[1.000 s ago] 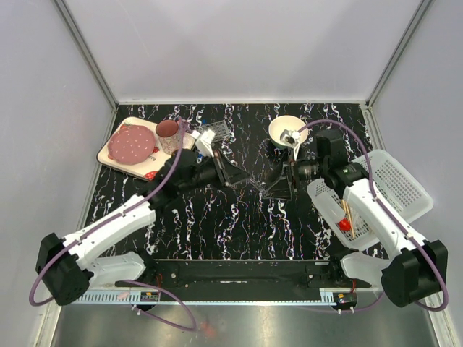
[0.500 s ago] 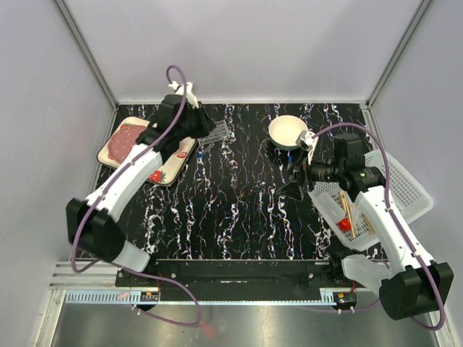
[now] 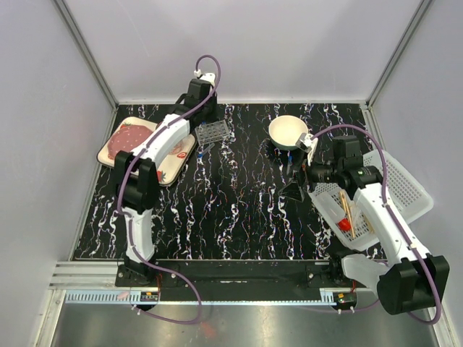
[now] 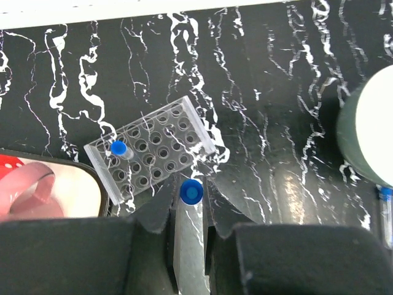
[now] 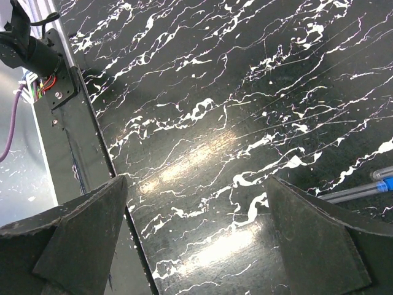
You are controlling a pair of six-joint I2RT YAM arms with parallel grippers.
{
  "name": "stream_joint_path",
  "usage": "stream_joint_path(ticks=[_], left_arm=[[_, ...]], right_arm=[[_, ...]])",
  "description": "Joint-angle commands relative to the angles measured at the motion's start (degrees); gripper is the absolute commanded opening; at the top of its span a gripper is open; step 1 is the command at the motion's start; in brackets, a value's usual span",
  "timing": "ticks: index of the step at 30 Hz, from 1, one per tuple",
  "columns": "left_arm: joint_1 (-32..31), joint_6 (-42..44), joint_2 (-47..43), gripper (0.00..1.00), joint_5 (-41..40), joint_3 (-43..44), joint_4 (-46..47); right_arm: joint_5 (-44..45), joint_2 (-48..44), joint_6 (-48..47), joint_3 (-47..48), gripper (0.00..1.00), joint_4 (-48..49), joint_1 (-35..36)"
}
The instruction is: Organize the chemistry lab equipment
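Swung across to just short of the tube rack [image 4: 161, 147], my left gripper [image 4: 189, 212] clamps one blue-capped tube [image 4: 191, 192], cap toward my wrist camera for slotting beside its lone tube [image 4: 118, 148]; right gripper [image 5: 193, 184], well right of the rack, gapes empty, seemingly idle.

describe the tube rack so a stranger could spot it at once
On the black marbled table, look along the far edge, just right of the tray. The rack is a clear flat block with a grid of round holes, one holding a blue-capped tube.
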Motion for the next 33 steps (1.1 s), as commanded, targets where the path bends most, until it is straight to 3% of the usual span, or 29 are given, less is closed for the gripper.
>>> stream_joint_path(ticks=[1,16,33], left_arm=[[1.1,2.7,4.6,0.07,-2.8,6.3,0.6],[2.2,4.3,15.9,0.08,-4.4,15.3,0.5],[3.7,3.5,19.5,0.09,-3.2,17.1,1.2]], right_arm=[[-0.6,1.2,-0.3,0.9,1.0,0.5,-0.7],[-2.2,4.2,0.8,1.5,1.0,0.6,-2.6],[-4.8,5.7,2.8,1.1,1.0,2.2,-2.9]])
